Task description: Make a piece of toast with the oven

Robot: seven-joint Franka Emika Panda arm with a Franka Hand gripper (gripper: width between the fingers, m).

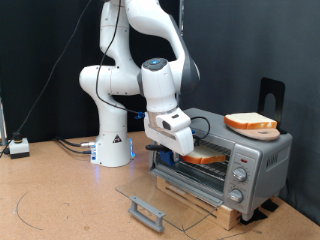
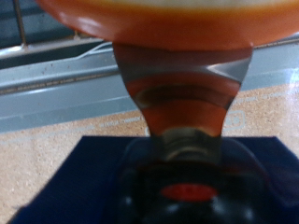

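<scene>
At the left edge of the worktop (image 1: 60,200) a small white box (image 1: 18,147) is sitting with its cables, and the white arm (image 1: 120,80) is standing on its base further in, toward the back edge. Moving to the right, the glass door (image 1: 160,200) of the oven (image 1: 225,165) is lying open and flat, with its bar handle pointing toward the front edge.

The gripper (image 1: 178,148) is hanging just in front of the oven's mouth and is holding a spatula by its black handle, with the piece of toast (image 1: 205,155) on the blade, while the far part of the slice is reaching inside, above the wire rack. In the wrist view the slice (image 2: 159,23) is filling the top of the picture, and the spatula's metal blade is reaching under it.

The slice is flat, with a pale cream face and a golden-brown crust — it is looking thin and soft. A second slice (image 1: 250,122) is resting on a round wooden board (image 1: 262,131) on top of the oven, near the right edge of the worktop.

In my judgement, the slice lying loose on the spatula is the weak point: the bread could bend or slip from the blade and land crooked on the rack, or fall on the open door. The fingers are also close to the oven frame — a small error could knock it.
</scene>
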